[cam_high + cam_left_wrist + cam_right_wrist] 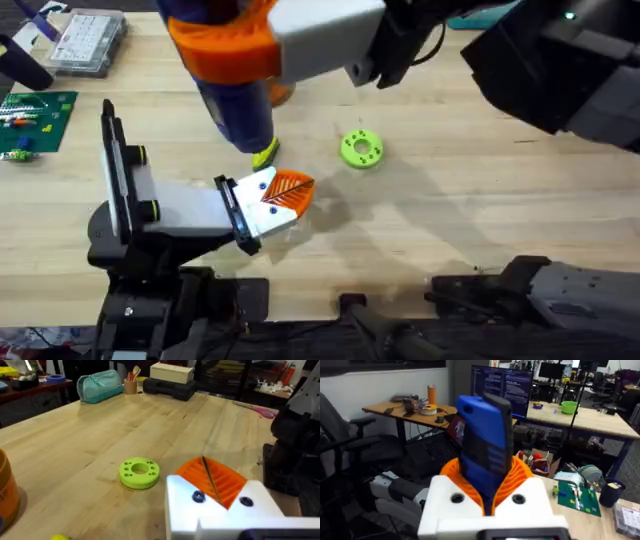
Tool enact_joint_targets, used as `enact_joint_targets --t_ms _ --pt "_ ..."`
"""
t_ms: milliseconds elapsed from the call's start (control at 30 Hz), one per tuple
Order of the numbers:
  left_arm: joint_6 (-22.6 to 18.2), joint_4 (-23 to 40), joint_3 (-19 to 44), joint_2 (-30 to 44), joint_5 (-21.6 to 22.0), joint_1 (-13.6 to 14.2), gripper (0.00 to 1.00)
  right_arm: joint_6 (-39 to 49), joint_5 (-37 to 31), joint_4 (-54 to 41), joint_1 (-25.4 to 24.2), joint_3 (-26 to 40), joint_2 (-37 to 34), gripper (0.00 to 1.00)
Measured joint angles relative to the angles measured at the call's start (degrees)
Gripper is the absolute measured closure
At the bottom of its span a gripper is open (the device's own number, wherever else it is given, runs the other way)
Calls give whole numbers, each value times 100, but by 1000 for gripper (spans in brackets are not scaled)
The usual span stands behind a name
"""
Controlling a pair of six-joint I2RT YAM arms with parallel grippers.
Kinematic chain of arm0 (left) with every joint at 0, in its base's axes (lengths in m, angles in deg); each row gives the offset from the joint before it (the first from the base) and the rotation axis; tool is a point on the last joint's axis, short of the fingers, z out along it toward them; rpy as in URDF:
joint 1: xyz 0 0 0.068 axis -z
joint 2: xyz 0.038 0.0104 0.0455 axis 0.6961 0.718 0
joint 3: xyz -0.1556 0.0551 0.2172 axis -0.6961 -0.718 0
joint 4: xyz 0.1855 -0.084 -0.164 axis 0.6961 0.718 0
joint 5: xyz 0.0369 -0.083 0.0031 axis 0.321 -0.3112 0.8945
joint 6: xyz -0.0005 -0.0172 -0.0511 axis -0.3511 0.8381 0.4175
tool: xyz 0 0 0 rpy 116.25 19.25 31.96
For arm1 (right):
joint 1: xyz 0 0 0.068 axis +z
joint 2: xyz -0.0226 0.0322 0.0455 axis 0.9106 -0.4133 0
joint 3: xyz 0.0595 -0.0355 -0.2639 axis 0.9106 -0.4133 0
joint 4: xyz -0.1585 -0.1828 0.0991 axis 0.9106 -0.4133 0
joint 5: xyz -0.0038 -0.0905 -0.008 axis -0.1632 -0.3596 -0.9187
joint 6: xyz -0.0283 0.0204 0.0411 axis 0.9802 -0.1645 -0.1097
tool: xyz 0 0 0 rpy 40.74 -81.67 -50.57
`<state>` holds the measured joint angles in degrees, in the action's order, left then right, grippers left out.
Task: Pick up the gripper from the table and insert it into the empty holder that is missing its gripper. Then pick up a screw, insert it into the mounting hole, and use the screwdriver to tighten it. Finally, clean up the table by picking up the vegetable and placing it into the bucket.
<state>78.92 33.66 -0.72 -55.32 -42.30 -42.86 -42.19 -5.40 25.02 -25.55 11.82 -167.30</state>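
Note:
My right gripper (228, 45) reaches across the table close under the overhead camera, shut on the blue screwdriver (240, 105), which points down toward the table. In the right wrist view the screwdriver (485, 445) stands between the orange pads (520, 477). The yellow vegetable (266, 153) peeks out just below the screwdriver's lower end. My left gripper (288, 190) lies low over the table beside it, its orange pads (227, 482) pressed together with nothing visible between them. The orange bucket (6, 492) shows at the edge of the left wrist view. The loose gripper, holder and screw are out of view.
A round green disc with holes (361, 148) lies right of the vegetable. A clear parts box (88, 40) and a green baseplate with toy bricks sit at the far left. A teal pouch (100, 385) and a box (172, 372) stand along the far edge.

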Motion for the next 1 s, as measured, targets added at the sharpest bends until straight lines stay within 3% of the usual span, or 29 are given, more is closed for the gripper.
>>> enact_joint_targets --t_ms 1000 --pt "0 0 0 0 2 0 984 211 -5 32 240 0 -261 952"
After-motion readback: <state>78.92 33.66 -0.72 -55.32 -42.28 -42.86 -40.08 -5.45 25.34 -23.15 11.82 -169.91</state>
